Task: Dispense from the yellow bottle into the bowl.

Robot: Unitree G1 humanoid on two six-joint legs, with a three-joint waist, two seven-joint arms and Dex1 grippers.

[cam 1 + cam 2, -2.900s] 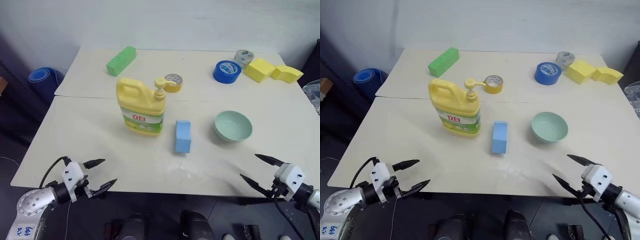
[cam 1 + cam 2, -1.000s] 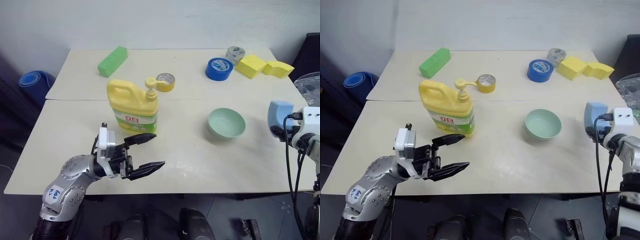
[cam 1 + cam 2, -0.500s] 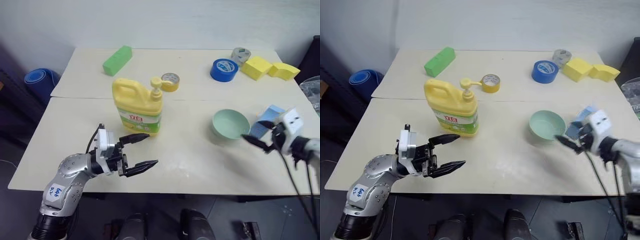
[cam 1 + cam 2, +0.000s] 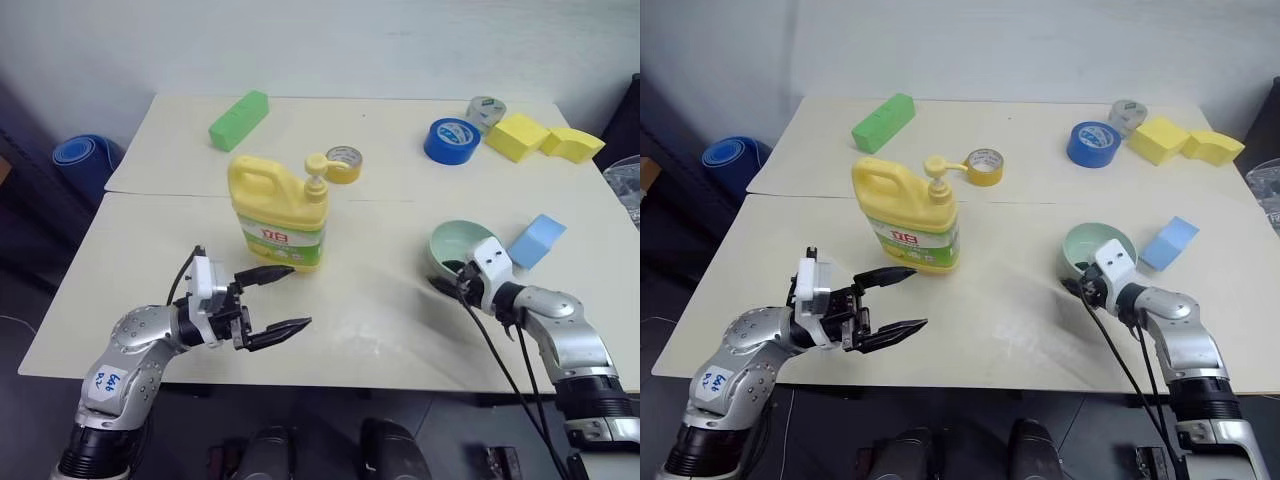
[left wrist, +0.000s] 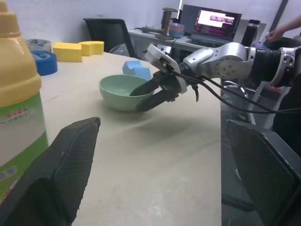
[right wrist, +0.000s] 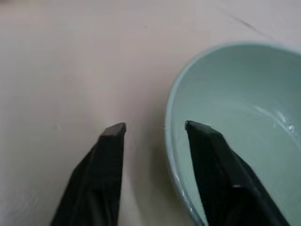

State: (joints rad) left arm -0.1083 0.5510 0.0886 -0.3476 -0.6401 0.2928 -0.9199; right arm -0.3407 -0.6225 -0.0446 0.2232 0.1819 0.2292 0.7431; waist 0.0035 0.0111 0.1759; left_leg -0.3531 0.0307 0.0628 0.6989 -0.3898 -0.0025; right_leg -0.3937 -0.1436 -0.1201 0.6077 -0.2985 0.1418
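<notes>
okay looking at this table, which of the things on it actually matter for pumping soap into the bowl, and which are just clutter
Belongs to the job:
yellow bottle
bowl, its rim between the right gripper fingers
left gripper, open near the bottle

Just lying about:
blue sponge block
green block
yellow tape roll
blue tape roll
grey tape roll
yellow sponges

Green block (image 4: 240,120) far left on the table (image 4: 150,240). Yellow tape roll (image 4: 345,164) mid-far. Blue tape (image 4: 452,141), grey tape (image 4: 487,110), yellow sponges (image 4: 542,138) far right. Blue sponge (image 4: 537,241) right.
</notes>
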